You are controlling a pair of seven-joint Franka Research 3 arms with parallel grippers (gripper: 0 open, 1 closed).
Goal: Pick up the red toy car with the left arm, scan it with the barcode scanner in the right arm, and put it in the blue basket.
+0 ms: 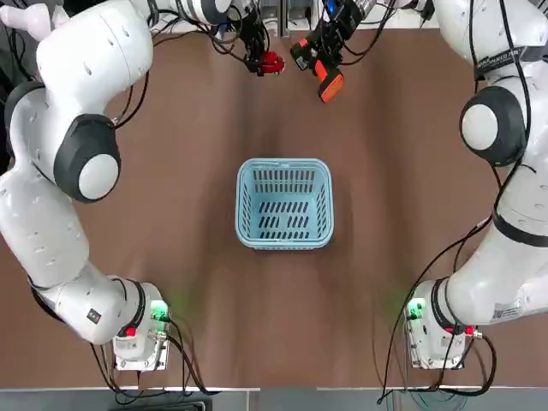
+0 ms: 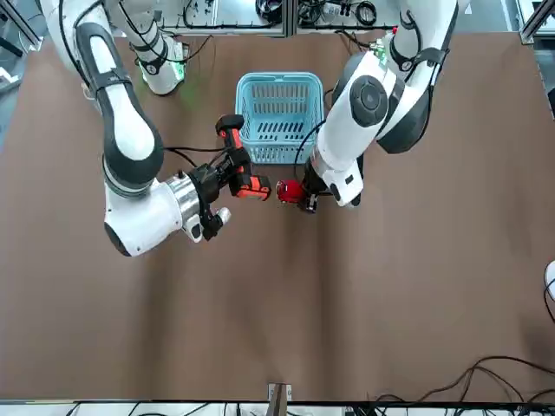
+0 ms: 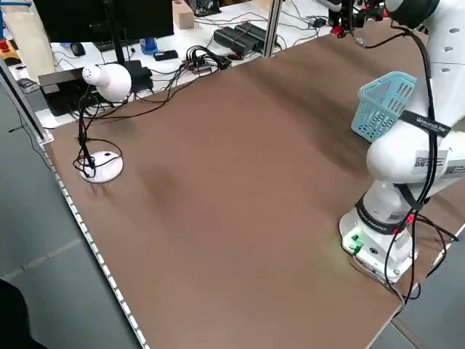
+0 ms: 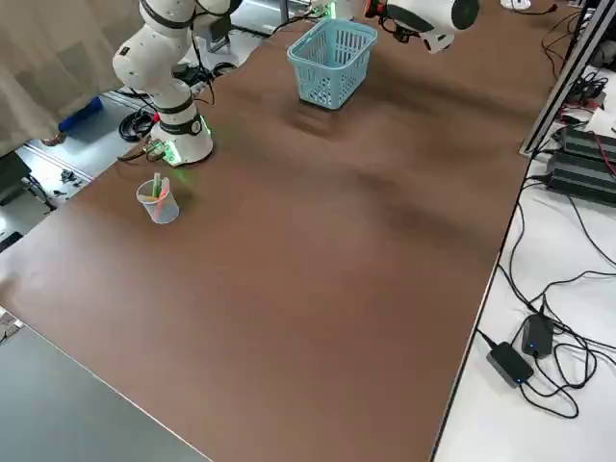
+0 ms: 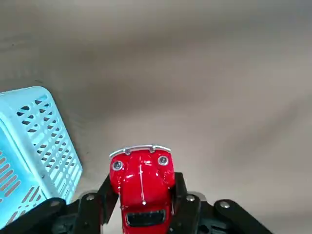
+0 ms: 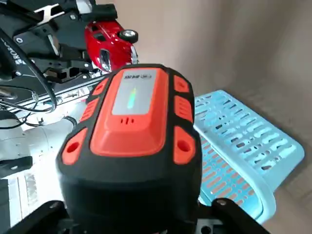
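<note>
The red toy car (image 1: 271,62) hangs above the table's far side, and my left gripper (image 1: 260,61) is shut on it. In the left wrist view the car (image 5: 142,181) sits nose-out between the two black fingers. Just to its right, my right gripper (image 1: 310,51) is shut on the barcode scanner (image 1: 324,73), which has a black head and an orange handle. The scanner (image 6: 132,131) faces the car (image 6: 109,43) from close by. The blue basket (image 1: 283,204) stands at the table's middle, nearer the bases than both grippers, with nothing in it.
A white lamp (image 3: 107,80) on a round base sits at the table's left edge. A clear cup (image 4: 159,202) with pens stands near the right arm's base. The lamp's white base (image 2: 550,279) shows at the front view's right edge. Cables run along the far edge.
</note>
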